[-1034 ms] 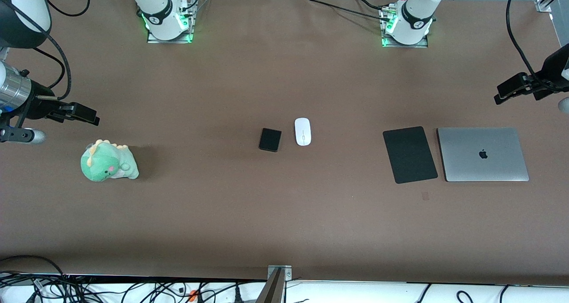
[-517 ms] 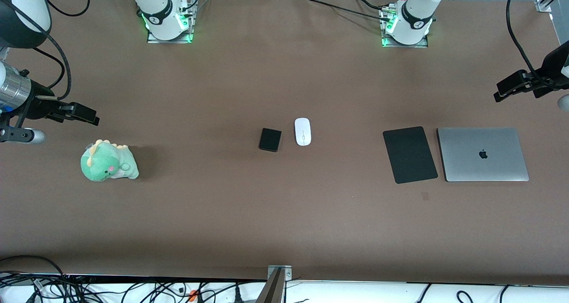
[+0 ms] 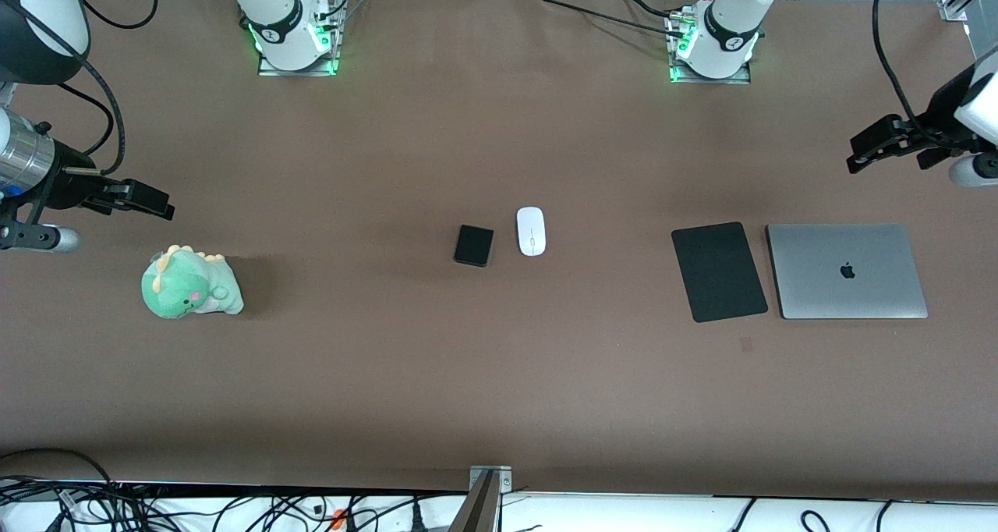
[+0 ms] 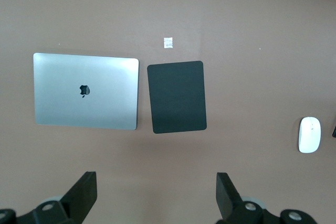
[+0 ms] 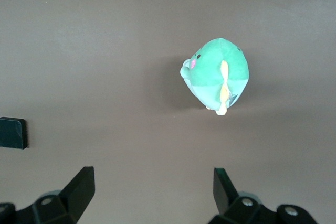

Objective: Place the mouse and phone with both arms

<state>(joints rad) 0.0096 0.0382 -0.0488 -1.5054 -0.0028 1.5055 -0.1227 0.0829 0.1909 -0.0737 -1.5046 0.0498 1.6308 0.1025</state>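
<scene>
Brown bench (image 3: 499,376) fills my view. Toward the left arm's end lie the laptop (image 3: 847,271) and the pad (image 3: 719,271) just beside it. I see the dinosaur (image 3: 190,282) at the right arm's end. Mid-bench, the phone (image 3: 474,245) and mouse (image 3: 531,231) sit side by side, apart. My left gripper (image 4: 157,192) hangs over bare bench near the laptop, fingers apart; my right gripper (image 5: 152,192) hangs near the dinosaur, fingers apart.

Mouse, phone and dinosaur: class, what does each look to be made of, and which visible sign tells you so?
Mouse: likely hard plastic, white and glossy, judging by its smooth, bright shell.
Phone: black with a matte face showing no glare; plastic or glass, the look leaves it open.
Dinosaur: soft plush fabric, green and fuzzy, with rounded stuffed shapes and sewn yellow spikes.
</scene>
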